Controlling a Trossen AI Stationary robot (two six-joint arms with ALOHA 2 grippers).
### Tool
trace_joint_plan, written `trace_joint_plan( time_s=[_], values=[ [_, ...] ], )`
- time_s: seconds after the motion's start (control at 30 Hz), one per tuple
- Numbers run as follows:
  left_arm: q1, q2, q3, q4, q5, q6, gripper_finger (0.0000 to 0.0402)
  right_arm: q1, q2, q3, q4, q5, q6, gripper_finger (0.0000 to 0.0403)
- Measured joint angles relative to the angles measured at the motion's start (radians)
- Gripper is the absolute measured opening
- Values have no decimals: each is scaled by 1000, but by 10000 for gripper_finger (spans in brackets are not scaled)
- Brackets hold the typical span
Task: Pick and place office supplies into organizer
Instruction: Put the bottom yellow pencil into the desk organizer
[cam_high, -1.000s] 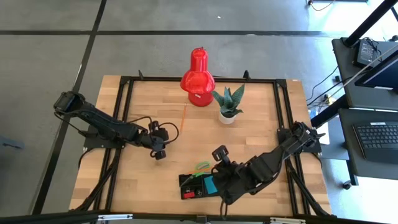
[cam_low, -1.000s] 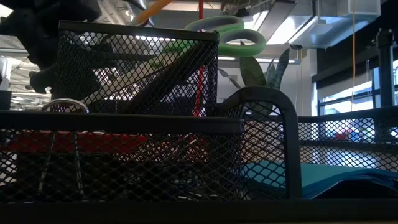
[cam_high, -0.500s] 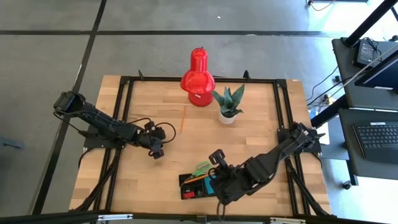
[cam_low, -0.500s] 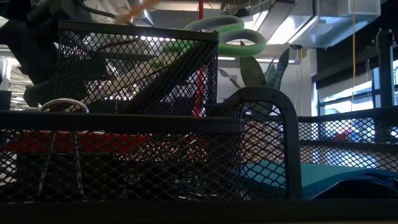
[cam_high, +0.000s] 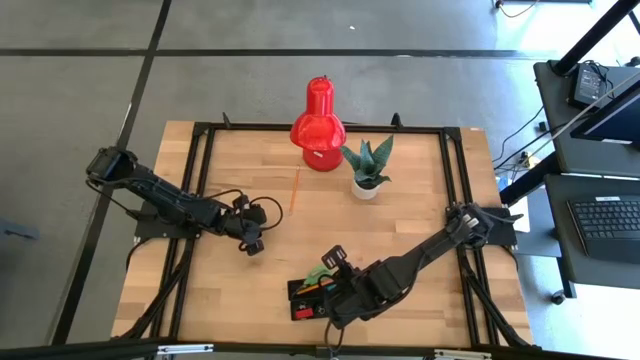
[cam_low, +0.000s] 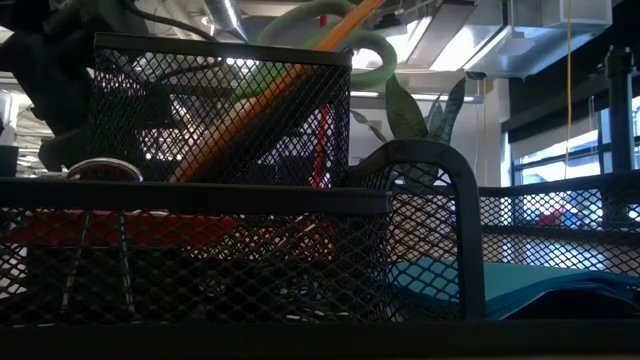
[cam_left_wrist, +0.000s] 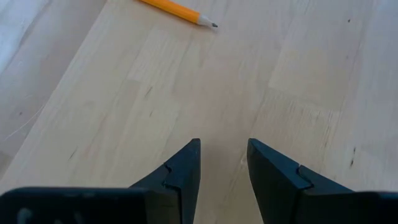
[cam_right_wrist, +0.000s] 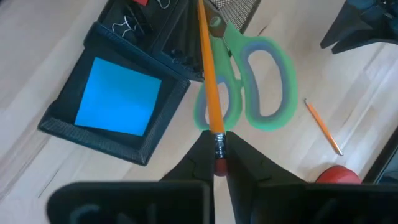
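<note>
pencil (cam_right_wrist: 207, 68) | right jaws (cam_right_wrist: 217, 151) pinching it over organizer (cam_right_wrist: 102, 134) | left jaws (cam_left_wrist: 224, 165) apart, empty

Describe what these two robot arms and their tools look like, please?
Both are dark, slim, jointed arms with black cables looping alongside. The left tool ends in two black wedge-shaped fingers with small notched steps. The right tool has similar dark, tapering fingers.

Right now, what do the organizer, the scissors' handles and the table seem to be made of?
The organizer: probably black-coated metal mesh; its walls are an open diamond grid.
The scissors: handles look like smooth green plastic, with a paler inner lining.
The table: light wood with visible grain, matte finish.
</note>
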Motion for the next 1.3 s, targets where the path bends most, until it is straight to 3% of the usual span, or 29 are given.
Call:
trace_joint_plan(
  time_s=[0.27, 0.83, 1.3],
  values=[
    [0, 0, 0, 0, 0, 0, 125, -3, 3, 0, 61, -3, -50, 23],
    [0, 0, -1, 1, 0, 0, 125, -46, 25, -1, 82, -126, -48, 44],
    [0, 0, -1, 1, 0, 0, 125, -47, 25, -1, 87, -128, -47, 50]
  ],
)
